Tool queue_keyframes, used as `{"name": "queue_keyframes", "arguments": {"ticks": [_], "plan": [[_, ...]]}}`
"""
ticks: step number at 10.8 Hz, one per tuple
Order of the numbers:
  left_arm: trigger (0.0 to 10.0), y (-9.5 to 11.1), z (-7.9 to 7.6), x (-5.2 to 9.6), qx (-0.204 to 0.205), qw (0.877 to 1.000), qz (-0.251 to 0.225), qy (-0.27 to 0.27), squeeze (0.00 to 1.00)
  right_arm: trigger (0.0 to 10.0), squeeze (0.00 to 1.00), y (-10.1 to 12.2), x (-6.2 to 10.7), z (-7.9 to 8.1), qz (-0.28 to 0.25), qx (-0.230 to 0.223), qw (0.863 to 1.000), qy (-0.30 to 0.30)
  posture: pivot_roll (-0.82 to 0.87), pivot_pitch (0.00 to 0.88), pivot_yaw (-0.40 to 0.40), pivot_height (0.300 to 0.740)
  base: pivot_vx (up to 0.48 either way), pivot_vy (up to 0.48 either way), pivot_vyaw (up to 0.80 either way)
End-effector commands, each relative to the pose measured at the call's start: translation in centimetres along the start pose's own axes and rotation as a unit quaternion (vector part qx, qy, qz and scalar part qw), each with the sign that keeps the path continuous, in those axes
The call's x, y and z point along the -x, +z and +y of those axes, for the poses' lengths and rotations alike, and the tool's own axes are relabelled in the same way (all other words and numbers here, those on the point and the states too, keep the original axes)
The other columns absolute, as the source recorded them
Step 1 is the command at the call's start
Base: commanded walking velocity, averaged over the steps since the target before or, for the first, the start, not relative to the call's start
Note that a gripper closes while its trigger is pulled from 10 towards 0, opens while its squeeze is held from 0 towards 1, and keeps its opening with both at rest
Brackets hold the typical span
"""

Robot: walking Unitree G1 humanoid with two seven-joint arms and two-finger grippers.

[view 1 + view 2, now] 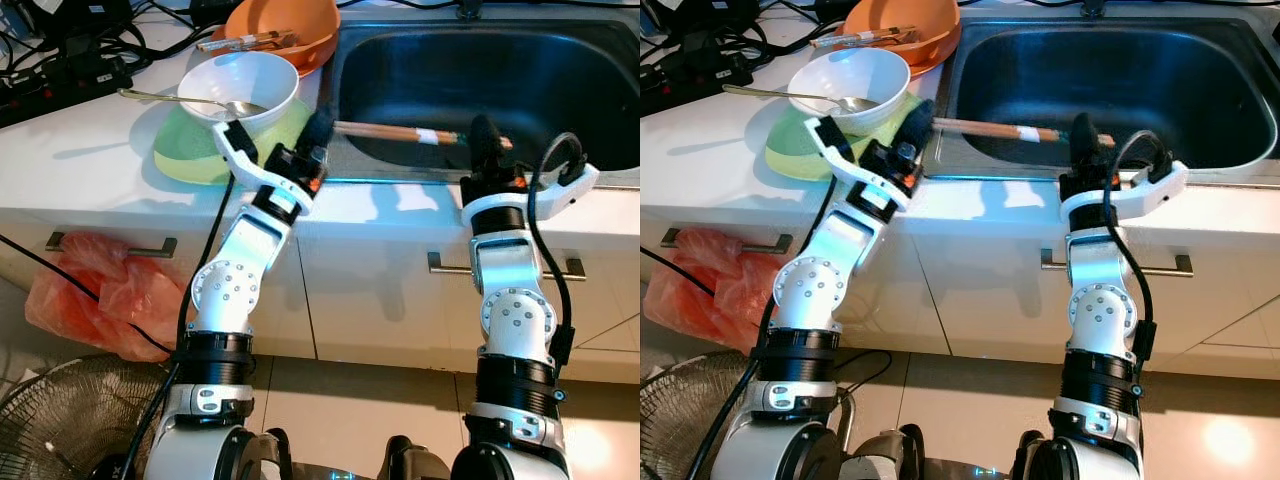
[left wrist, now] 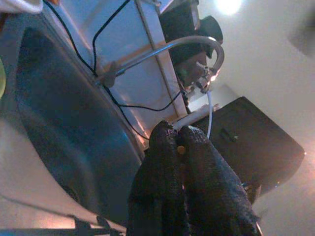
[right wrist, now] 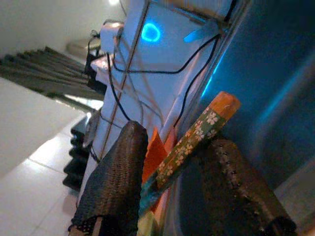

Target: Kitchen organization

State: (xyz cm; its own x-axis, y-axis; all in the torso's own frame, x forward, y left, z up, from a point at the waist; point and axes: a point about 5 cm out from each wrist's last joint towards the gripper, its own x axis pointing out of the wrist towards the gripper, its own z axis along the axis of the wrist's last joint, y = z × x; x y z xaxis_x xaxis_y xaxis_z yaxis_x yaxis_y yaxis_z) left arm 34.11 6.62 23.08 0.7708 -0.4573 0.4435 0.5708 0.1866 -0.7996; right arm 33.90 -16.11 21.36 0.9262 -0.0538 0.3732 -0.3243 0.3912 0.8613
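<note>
Left gripper [image 1: 318,128] was pinched on chopsticks [image 1: 395,131] spanning the sink [image 1: 600,60]; right gripper [image 1: 484,133] stood wide around their tip. I judged the handover needed squared alignment first.

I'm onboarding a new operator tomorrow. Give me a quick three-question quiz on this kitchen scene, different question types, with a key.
1. True or false: the chopsticks span between the two end effectors, over the sink.
2. What lies in the white bowl? A) a spoon B) a sponge C) a knife
3. Fill in: the white bowl sits on a ____ plate.

Key:
1. True. The left end effector is shut on one end; the other end lies between the open fingers of the right end effector.
2. A, the spoon.
3. Green.
</note>
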Motion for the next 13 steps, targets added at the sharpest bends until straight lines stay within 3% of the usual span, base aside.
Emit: {"name": "queue_keyframes", "arguments": {"ticks": [1, 2, 3, 5, 6, 13], "plan": [[10.0, -3.1, -0.4, 0.1, 0.051, 0.999, 0.015, -0.001, 0.00, 7.8, 0.00, 0.1, -0.4, 0.7, -0.008, -0.015, 1.000, 0.009, 0.10, 0.183, 0.080, 0.740, 0.000, 0.000, 0.00], [10.0, -3.3, -0.3, 0.1, 0.048, 0.999, 0.021, 0.002, 0.00, 0.8, 0.00, 0.2, -0.5, 0.9, -0.009, -0.021, 1.000, 0.012, 0.10, 0.183, 0.080, 0.740, 0.000, 0.000, 0.00], [10.0, -3.5, -0.2, 0.1, 0.047, 0.999, 0.026, 0.005, 0.00, 0.0, 0.00, 0.2, -0.6, 1.0, -0.010, -0.025, 1.000, 0.014, 0.10, 0.182, 0.080, 0.740, 0.000, 0.000, 0.00], [10.0, -4.0, 0.1, 0.1, 0.026, 0.998, 0.048, 0.021, 0.00, 0.0, 0.00, 0.4, -0.7, 1.1, -0.014, -0.041, 0.999, 0.012, 0.10, 0.182, 0.080, 0.740, 0.000, 0.000, 0.00], [10.0, -4.5, 0.0, 0.0, 0.010, 0.998, 0.065, 0.020, 1.00, 0.0, 0.00, 0.4, -0.7, 1.1, -0.015, -0.045, 0.999, 0.010, 0.10, 0.182, 0.080, 0.740, 0.000, 0.000, 0.00], [10.0, -6.8, 0.3, 0.4, -0.053, 0.986, 0.155, 0.042, 1.00, 0.0, 0.00, 1.3, -1.0, 0.5, -0.043, -0.113, 0.992, -0.022, 0.10, 0.185, 0.080, 0.740, 0.000, 0.000, 0.00]]}}
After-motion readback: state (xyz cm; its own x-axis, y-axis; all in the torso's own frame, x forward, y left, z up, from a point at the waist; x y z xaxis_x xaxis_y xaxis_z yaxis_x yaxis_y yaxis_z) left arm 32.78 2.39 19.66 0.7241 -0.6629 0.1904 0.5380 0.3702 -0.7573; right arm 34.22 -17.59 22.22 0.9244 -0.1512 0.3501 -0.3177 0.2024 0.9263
